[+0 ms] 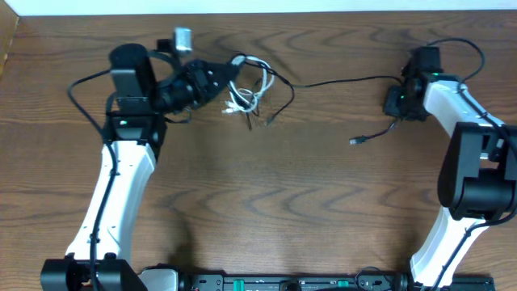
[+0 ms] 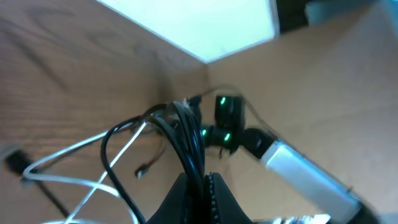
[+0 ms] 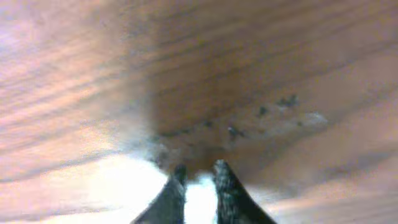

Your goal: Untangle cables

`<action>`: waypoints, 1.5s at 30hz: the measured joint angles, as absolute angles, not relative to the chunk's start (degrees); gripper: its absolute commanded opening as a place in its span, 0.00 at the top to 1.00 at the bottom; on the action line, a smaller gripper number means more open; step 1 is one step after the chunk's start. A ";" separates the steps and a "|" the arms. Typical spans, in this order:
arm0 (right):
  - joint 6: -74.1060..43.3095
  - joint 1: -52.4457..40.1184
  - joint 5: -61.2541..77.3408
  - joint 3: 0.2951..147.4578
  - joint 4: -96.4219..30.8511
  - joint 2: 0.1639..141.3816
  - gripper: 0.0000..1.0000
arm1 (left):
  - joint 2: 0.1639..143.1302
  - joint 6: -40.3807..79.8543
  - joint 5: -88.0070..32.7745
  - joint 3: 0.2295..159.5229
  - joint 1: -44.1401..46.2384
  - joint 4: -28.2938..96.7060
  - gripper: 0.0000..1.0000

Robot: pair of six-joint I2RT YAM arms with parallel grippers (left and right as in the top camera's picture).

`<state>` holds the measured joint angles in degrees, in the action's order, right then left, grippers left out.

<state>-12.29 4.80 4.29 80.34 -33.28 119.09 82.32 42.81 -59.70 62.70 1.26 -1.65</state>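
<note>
The cables hang tangled from my left gripper, above the table. My left gripper (image 1: 229,81) is shut on the black cable (image 1: 339,81) at the knot, with the white cable (image 1: 245,99) looped just past its tips. In the left wrist view the black cable (image 2: 186,130) runs up between the shut fingers of my left gripper (image 2: 203,179), and the white cable (image 2: 68,152) spreads to the left. The black cable reaches across to my right gripper (image 1: 396,101) and ends in a plug (image 1: 355,141). In the blurred right wrist view, my right gripper (image 3: 198,165) is low over the wood with a narrow slit between its fingers; no cable shows there.
A small grey cylinder (image 1: 183,38) is fixed to the left arm's wrist. Thick black robot wires loop round both arms. The right arm (image 2: 292,165) shows in the left wrist view beyond the knot.
</note>
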 measured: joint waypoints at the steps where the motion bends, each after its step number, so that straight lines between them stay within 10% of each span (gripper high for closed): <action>1: -11.22 5.39 6.70 80.27 -33.06 119.09 0.99 | 82.32 40.32 -59.68 62.70 2.48 -0.03 0.92; 17: 6.28 3.11 45.71 79.79 -40.40 119.09 0.99 | 82.32 27.88 -51.05 62.43 7.84 -23.79 0.93; 45: -14.48 -24.05 51.75 79.35 0.56 120.64 0.99 | 82.32 69.73 -57.19 62.35 7.84 -65.43 0.93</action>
